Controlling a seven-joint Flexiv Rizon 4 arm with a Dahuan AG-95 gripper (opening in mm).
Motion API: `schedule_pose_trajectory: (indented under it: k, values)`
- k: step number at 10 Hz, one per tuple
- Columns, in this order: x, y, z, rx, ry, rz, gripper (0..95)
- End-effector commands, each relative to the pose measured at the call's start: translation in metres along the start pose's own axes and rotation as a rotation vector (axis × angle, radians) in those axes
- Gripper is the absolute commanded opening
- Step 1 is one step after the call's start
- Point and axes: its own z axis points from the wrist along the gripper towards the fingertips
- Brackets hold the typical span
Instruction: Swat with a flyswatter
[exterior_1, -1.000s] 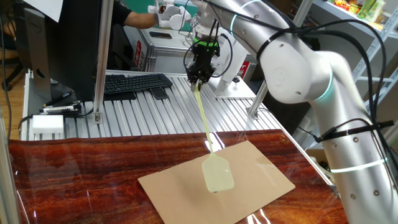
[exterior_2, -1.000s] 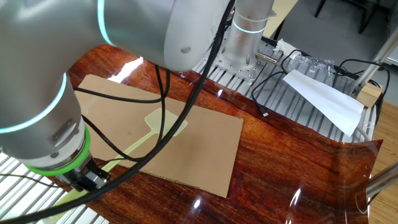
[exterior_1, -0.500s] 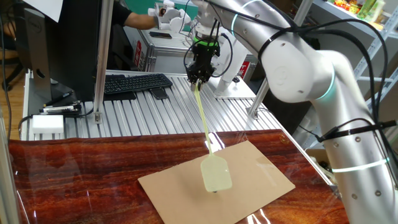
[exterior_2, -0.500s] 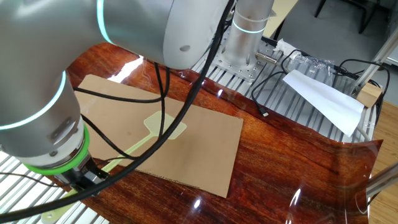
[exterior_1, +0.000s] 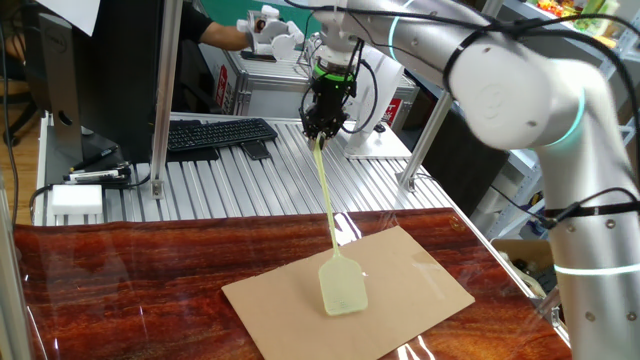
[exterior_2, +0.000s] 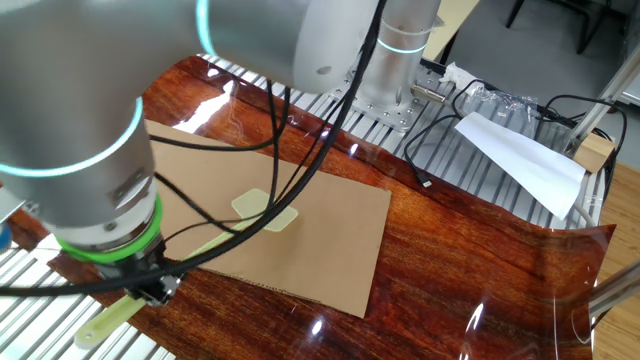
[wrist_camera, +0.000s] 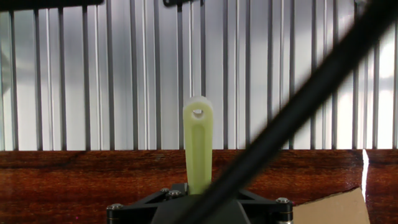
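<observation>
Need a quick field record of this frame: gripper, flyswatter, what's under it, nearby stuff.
gripper: gripper shut on the flyswatter handle, pointing down
flyswatter: flyswatter pale yellow-green, handle slanting down from the jaws to the head
head position: on or just over the cardboard sheet; contact cannot be told
handle end: pierced tip sticks out past the jaws in the hand view
surface: wood-grain table with the cardboard on it
behind: keyboard on the ribbed metal bench
</observation>
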Motion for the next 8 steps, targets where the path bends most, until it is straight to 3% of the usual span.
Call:
schedule_pose_trajectory:
  k: [1, 5, 8]
  values:
    - [-0.0065, 0.0004, -0.0026, 0.000, 0.000, 0.003, 0.0]
    - [-0.0065, 0.0004, -0.0026, -0.002, -0.045, 0.010, 0.0]
    - [-0.0065, 0.0004, -0.0026, -0.003, -0.035, 0.013, 0.0]
